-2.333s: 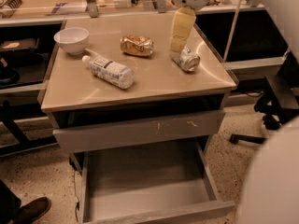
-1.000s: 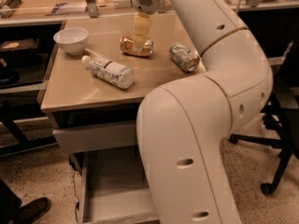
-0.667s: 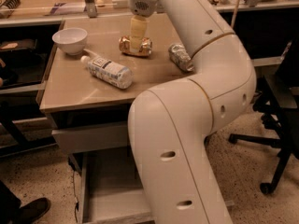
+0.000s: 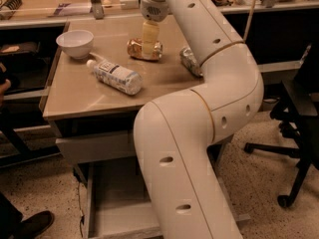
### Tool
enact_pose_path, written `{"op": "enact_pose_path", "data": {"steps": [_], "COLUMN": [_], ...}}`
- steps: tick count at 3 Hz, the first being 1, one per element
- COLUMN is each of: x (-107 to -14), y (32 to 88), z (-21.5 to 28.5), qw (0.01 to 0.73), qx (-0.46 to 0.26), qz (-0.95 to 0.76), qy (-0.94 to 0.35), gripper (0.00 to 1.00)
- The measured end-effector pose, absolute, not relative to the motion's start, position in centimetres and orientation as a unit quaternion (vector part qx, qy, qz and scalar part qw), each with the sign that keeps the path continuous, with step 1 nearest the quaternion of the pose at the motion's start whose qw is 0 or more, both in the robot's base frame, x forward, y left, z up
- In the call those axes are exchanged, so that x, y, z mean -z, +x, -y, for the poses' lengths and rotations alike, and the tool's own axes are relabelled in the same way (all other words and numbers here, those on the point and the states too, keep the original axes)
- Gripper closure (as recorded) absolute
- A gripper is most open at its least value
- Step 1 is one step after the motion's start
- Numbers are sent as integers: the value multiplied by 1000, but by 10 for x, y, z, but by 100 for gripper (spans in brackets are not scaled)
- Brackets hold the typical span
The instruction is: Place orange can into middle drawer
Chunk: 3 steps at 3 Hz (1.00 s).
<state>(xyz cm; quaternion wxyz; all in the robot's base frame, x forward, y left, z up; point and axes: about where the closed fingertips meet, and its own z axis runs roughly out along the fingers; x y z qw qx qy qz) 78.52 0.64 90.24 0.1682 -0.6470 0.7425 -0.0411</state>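
Observation:
The orange can lies on its side at the back middle of the tan tabletop. My gripper reaches down from above and hovers above the can, covering its middle. The middle drawer stands pulled open low under the table; my white arm hides most of its right half.
A silver-green can lies right of the orange can, partly behind my arm. A clear white-labelled bottle lies front left of it and a white bowl stands at the back left. A closed grey drawer front sits above the open drawer. A black chair stands to the right.
My gripper moved left from above the silver-green can to the orange can and has come lower but is still above it. My arm now covers much of the drawer.

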Motion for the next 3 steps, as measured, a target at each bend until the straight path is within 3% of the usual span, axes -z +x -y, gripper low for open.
{"op": "enact_pose_path", "data": {"steps": [2, 3], "x": [-874, -874], "y": [795, 805], "z": [-6, -10], "qw": [136, 154], "qx": [58, 63], "qz": [-747, -744], "qy": [-648, -647], "gripper": [0, 0]}}
